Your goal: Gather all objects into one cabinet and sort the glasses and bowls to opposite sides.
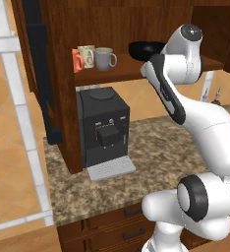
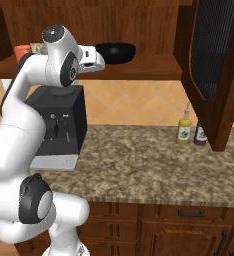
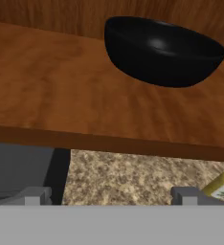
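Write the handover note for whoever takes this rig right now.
Gripper: open and holding nothing, just in front of the shelf edge.
Cabinet: door open. On its shelf, the orange-red cup, cream mug and grey mug are grouped at the left end; the black bowl sits apart to their right.
Done: everything gathered, cups and bowl separated.
Left: apparently nothing but pulling the arm clear.

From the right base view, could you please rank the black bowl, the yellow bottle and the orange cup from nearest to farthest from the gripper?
1. Black bowl: on the shelf, just right of the gripper.
2. Orange cup: far left of the shelf.
3. Yellow bottle: down on the counter, right.
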